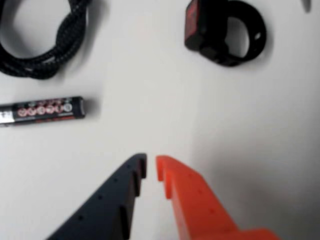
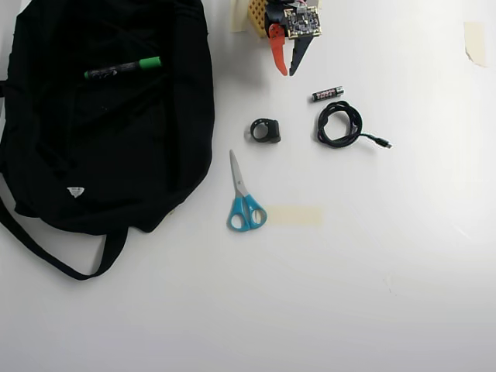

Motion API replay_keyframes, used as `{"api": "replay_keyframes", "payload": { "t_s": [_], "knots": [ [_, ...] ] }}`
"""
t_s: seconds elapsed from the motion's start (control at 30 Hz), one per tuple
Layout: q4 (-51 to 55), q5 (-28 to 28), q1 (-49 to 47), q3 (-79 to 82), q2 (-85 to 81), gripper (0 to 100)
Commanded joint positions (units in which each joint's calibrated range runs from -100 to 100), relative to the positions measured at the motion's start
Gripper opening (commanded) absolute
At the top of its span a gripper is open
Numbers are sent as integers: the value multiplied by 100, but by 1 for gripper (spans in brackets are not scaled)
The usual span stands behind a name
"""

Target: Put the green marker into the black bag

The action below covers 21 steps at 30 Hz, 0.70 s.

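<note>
In the overhead view the green marker [image 2: 124, 68], dark-barrelled with a bright green cap, lies across the upper part of the black bag [image 2: 101, 155], which sprawls over the left of the table. Whether it rests on the fabric or inside an opening I cannot tell. My gripper [image 2: 287, 72] hangs at the top centre, well right of the bag. Its orange and black fingers nearly touch, with nothing between them. The wrist view shows the gripper [image 1: 151, 167] over bare white table. Marker and bag are out of that view.
Blue-handled scissors [image 2: 244, 198] lie mid-table. A small black ring-shaped device [image 2: 266, 130] [image 1: 225, 32], a battery [image 2: 327, 94] [image 1: 45, 109] and a coiled black cable [image 2: 339, 124] [image 1: 45, 40] sit near the gripper. Tape strips [image 2: 294, 215] mark the table. The bag's strap [image 2: 46, 252] trails at lower left.
</note>
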Motion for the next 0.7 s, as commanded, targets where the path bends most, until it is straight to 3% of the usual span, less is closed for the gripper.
{"api": "replay_keyframes", "payload": {
  "t_s": [0.0, 0.23, 0.67],
  "knots": [
    [-161, 20, -29, 159, -66, 2],
    [-833, 41, -29, 1741, -42, 2],
    [-893, 31, -29, 1705, -66, 2]
  ]
}}
